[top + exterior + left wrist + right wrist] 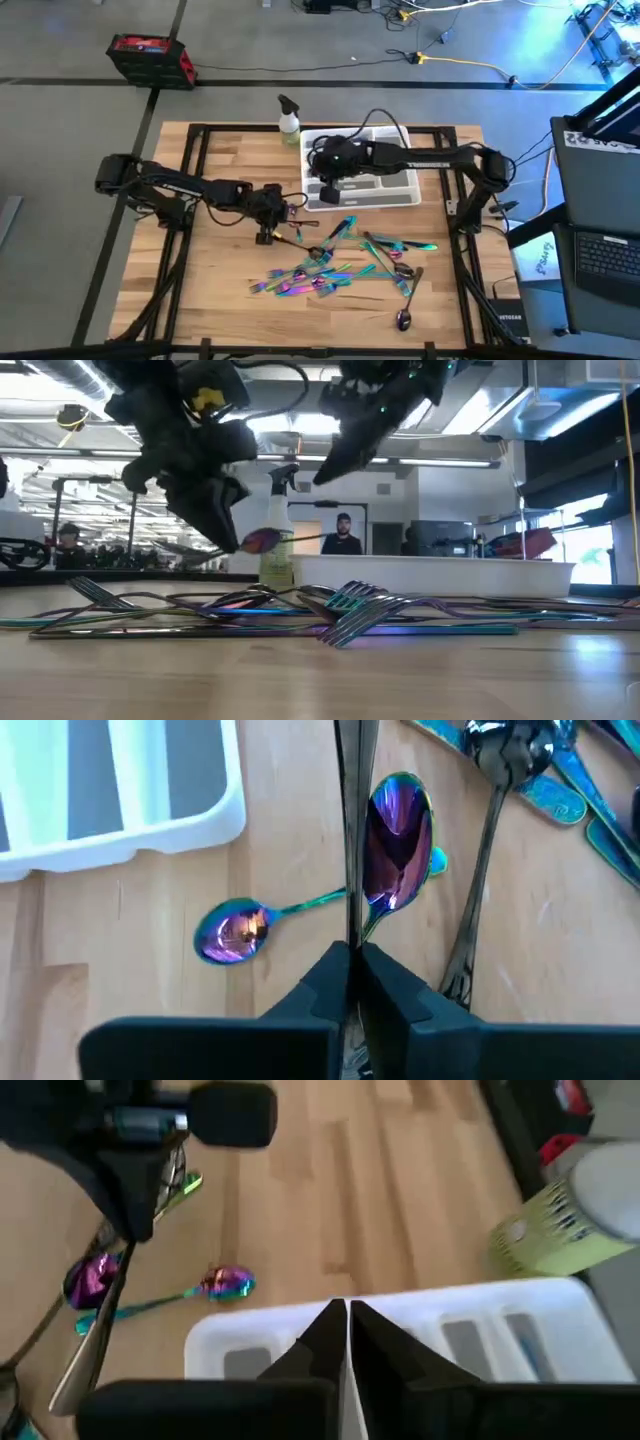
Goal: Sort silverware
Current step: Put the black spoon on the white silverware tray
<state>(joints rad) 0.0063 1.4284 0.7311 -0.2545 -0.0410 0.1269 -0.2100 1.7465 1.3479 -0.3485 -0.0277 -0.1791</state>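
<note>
The silverware [340, 265] lies in a loose rainbow heap on the wooden table near its front edge, and a darker spoon [404, 320] rests apart from it. One rainbow spoon [235, 932] lies flat on the wood beside the tray. My left gripper [270, 212] hangs left of the heap, shut on another rainbow spoon [400, 840]. My right gripper [347, 1325] is shut with nothing in it, high above the white tray [400, 190]. My left gripper pinches the spoon between its two fingers at the neck [368, 928], just below the bowl. The fingers slant down toward the table's right. The spoon [262, 540] is lifted clear of the table. A slim dark metal strip [350, 830] runs forward from the fingers; I cannot tell what it is.
A spray bottle [288, 122] with yellowish liquid stands at the tray's far left corner. The tray's compartments [460, 1342] lie under my right gripper. People [343, 532] stand in the room behind the table. A laptop [605, 262] sits off the table's right side.
</note>
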